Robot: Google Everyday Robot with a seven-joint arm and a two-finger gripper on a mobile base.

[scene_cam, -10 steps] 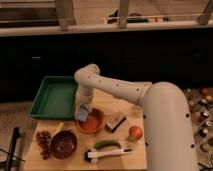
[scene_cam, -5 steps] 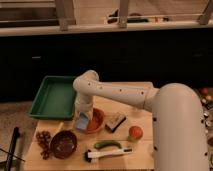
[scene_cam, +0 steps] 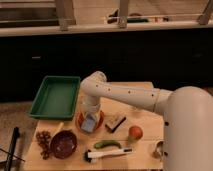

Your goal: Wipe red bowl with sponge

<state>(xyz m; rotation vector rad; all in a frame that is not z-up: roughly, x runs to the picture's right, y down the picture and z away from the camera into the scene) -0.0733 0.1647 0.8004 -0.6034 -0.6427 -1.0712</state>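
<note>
The red bowl (scene_cam: 98, 120) sits on the wooden table (scene_cam: 145, 120), mostly covered by my arm. My gripper (scene_cam: 88, 121) points down into the bowl and holds the blue-grey sponge (scene_cam: 88, 124) against the bowl's inside, at its front left part. The white arm (scene_cam: 125, 95) reaches in from the right.
A green tray (scene_cam: 56, 96) lies at the back left. A maroon bowl (scene_cam: 64, 144) and dark grapes (scene_cam: 43, 142) sit at the front left. A tan block with a dark top (scene_cam: 115, 122), an orange-red fruit (scene_cam: 135, 132), a green pod (scene_cam: 107, 144) and a white-handled brush (scene_cam: 107, 153) lie to the right and front.
The gripper with the sponge has shifted slightly right and toward the front within the red bowl. The arm's elbow has swung a little.
</note>
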